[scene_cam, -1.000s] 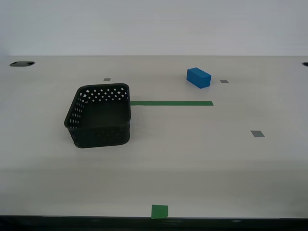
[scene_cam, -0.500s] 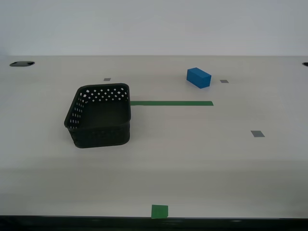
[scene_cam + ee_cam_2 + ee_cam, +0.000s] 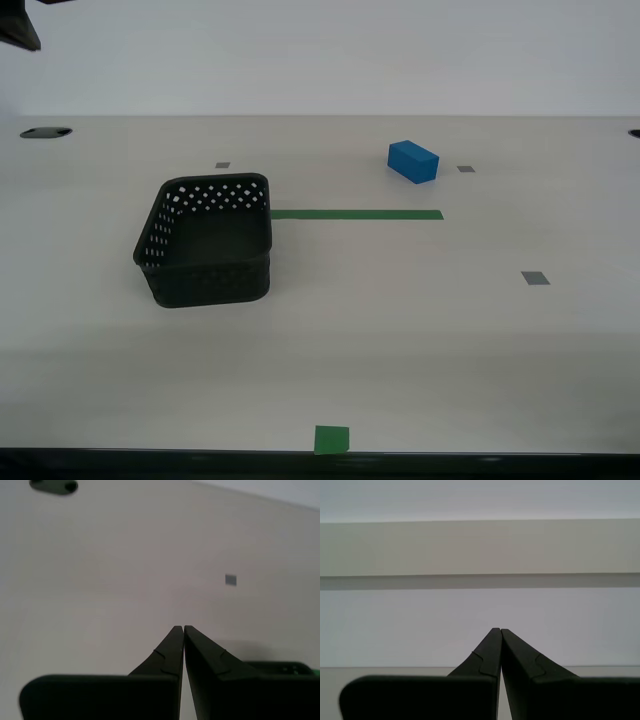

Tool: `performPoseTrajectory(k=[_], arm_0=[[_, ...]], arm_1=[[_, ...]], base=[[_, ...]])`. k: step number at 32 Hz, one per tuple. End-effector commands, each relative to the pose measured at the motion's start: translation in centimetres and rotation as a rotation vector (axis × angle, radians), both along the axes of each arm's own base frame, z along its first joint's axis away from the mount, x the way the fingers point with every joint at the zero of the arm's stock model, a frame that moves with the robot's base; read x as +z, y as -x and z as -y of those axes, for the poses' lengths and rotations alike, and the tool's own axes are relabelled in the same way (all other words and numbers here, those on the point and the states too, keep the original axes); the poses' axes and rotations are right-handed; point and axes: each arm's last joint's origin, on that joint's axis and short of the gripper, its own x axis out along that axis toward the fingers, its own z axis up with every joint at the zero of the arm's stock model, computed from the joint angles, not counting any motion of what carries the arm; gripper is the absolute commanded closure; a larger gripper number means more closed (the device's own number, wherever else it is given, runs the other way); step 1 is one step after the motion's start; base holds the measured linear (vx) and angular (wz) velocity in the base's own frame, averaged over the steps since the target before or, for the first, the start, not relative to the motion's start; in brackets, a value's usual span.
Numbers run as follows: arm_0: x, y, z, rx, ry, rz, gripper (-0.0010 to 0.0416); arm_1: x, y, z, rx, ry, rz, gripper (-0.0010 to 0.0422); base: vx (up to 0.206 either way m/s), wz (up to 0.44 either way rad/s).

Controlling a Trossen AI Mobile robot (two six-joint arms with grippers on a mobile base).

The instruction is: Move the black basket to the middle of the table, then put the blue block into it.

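Observation:
The black basket [image 3: 207,240] stands on the table [image 3: 400,330] left of centre in the exterior view, empty, with its right rim at the end of the green tape strip [image 3: 357,214]. The blue block [image 3: 413,161] lies on the far side, right of centre, well apart from the basket. My second gripper [image 3: 180,627] is shut and empty above bare tabletop. My first gripper [image 3: 496,629] is shut and empty, facing the wall. A dark part of an arm [image 3: 20,25] shows in the exterior view's top left corner; it is my second gripper.
A green square [image 3: 332,439] lies at the near edge. Small grey squares [image 3: 535,278] dot the table. A black hole [image 3: 45,132] is at the far left; it also shows in the second wrist view [image 3: 53,486], with a grey square [image 3: 230,579].
A dark part of an arm has come into the exterior view's top left corner. The basket and block have not moved.

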Motion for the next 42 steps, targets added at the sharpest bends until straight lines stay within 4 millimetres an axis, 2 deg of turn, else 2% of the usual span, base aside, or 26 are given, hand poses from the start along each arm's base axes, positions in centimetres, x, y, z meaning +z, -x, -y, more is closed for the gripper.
performPoseTrajectory(k=[1, 3, 5, 14, 16, 20, 24, 25, 29, 32, 36, 42], arm_0=[[0.0, 0.0, 0.0, 0.001, 0.0, 0.002, 0.0406], [0.0, 0.0, 0.0, 0.001, 0.0, 0.002, 0.0405], [0.0, 0.0, 0.0, 0.001, 0.0, 0.002, 0.0406], [0.0, 0.0, 0.0, 0.002, 0.0, 0.002, 0.0406], [0.0, 0.0, 0.0, 0.002, 0.0, 0.002, 0.0405], [0.0, 0.0, 0.0, 0.002, 0.0, 0.002, 0.0405], [0.0, 0.0, 0.0, 0.002, 0.0, 0.002, 0.0405], [0.0, 0.0, 0.0, 0.002, 0.0, 0.002, 0.0406], [0.0, 0.0, 0.0, 0.002, 0.0, 0.002, 0.0406], [0.0, 0.0, 0.0, 0.002, -0.001, 0.002, 0.0405], [0.0, 0.0, 0.0, 0.002, -0.001, 0.002, 0.0405], [0.0, 0.0, -0.1, 0.004, -0.005, 0.002, 0.0406]], arm_1=[[-1.0, -0.5, 0.5, -0.047, 0.098, -0.115, 0.0412], [-2.3, -1.1, 1.2, -0.138, 0.237, -0.203, 0.0412], [-3.6, -1.6, 1.7, -0.186, 0.293, -0.275, 0.0412], [-8.2, -3.1, 2.9, -0.222, 0.262, -0.468, 0.0411], [-9.3, -3.4, 3.3, -0.24, 0.223, -0.507, 0.0397], [-10.9, -3.7, 4.0, -0.254, 0.205, -0.568, 0.0345], [-12.4, -3.9, 4.7, -0.264, 0.201, -0.622, 0.0267], [-13.0, -4.0, 5.0, -0.261, 0.203, -0.641, 0.0228], [-13.5, -4.0, 5.7, -0.243, 0.21, -0.656, 0.0157], [-13.4, -4.2, 6.1, -0.234, 0.215, -0.633, 0.0127], [-14.0, -4.3, 6.2, -0.204, 0.169, -0.64, 0.0121], [-16.7, -4.8, 7.5, -0.198, 0.154, -0.726, 0.0122]], base=[[0.0, 0.0], [0.0, 0.0], [0.0, 0.0], [0.0, 0.0], [0.0, 0.0], [0.0, 0.0], [0.0, 0.0], [0.0, 0.0], [0.0, 0.0], [0.0, 0.0], [0.0, 0.0], [0.0, 0.0]])
